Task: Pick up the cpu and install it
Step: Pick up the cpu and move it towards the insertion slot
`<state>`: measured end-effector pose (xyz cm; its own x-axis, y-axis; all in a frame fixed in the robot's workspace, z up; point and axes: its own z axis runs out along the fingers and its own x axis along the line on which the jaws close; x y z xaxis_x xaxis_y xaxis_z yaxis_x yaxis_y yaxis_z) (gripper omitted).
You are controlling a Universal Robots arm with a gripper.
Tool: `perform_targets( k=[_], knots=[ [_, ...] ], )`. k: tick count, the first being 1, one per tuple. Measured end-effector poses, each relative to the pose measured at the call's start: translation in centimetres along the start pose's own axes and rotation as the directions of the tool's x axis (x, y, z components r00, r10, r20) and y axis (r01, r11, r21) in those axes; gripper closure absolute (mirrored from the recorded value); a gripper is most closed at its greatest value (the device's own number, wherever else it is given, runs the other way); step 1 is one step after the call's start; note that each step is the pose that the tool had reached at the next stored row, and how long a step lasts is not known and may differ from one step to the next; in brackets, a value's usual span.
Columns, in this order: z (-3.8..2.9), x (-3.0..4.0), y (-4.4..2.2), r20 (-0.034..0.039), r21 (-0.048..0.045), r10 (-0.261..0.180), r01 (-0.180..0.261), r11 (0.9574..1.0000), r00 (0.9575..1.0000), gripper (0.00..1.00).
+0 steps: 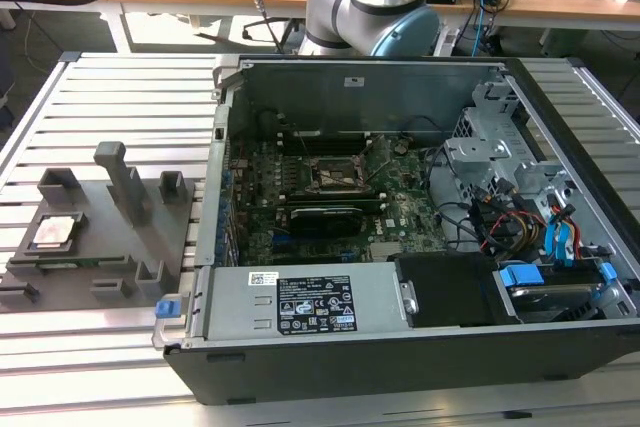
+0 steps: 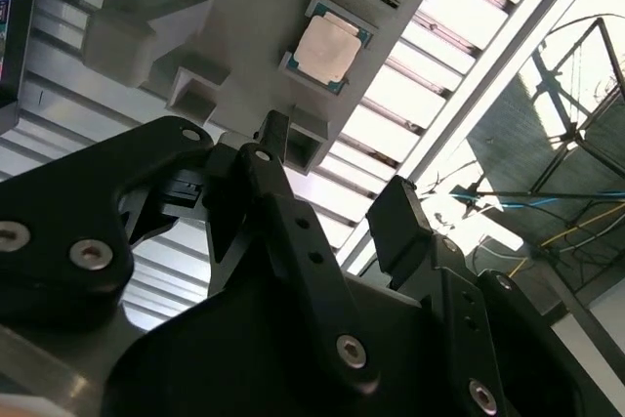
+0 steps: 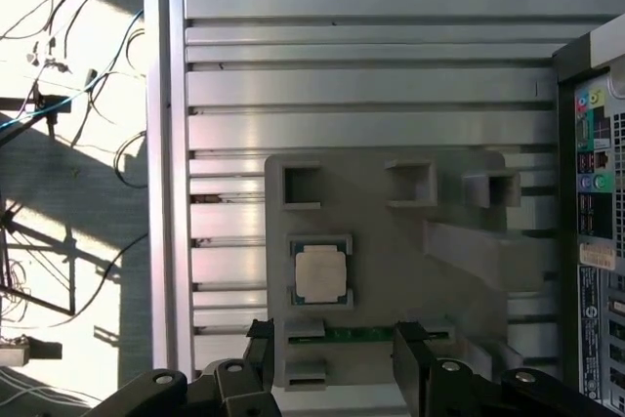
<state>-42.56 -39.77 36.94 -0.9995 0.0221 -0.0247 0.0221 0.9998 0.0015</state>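
Black angular pincer (spread, empty) hangs above the square silvery cpu in its matte grey fixture.

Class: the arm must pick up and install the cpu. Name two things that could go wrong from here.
The square silvery cpu sits in a framed seat on the grey plastic fixture; the open black gripper might clip that frame or tilt it. The black-framed socket lies deep in the computer case near cables that might snag the arm.

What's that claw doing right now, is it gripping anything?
Gripper: open, holding nothing; the cpu lies in the grey fixture, not gripped.
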Motion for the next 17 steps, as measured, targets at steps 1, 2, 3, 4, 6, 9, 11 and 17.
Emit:
perform_targets(
  k=[1, 2, 3, 4, 6, 9, 11, 17],
  knots=[
    [0.04, 0.0, 0.0, -0.0001, 0.0, 0.0, 0.0, 1.0, 1.0, 0.4],
    [0.08, 0.0, 0.0, 0.0, 0.0001, 0.0, 0.0, 1.0, 1.0, 0.4],
    [0.14, 0.0, 0.0, -0.0001, 0.0001, 0.0, 0.0, 1.0, 1.0, 0.4],
    [0.17, 0.0, 0.0, 0.0, 0.0, 0.0, 0.0, 1.0, 1.0, 0.4],
    [0.27, 0.01, 0.0, 0.0, 0.0, 0.0, 0.0, 1.0, 1.0, 0.4],
    [0.39, 0.01, 0.0, 0.0, 0.0, 0.0, 0.0, 1.0, 1.0, 0.4],
    [0.48, 0.01, 0.0, 0.0, 0.0, 0.0, 0.0, 1.0, 1.0, 0.4],
    [0.75, 0.02, 0.0, -0.0001, 0.0, 0.0, 0.0, 1.0, 1.0, 0.4]
  ],
)
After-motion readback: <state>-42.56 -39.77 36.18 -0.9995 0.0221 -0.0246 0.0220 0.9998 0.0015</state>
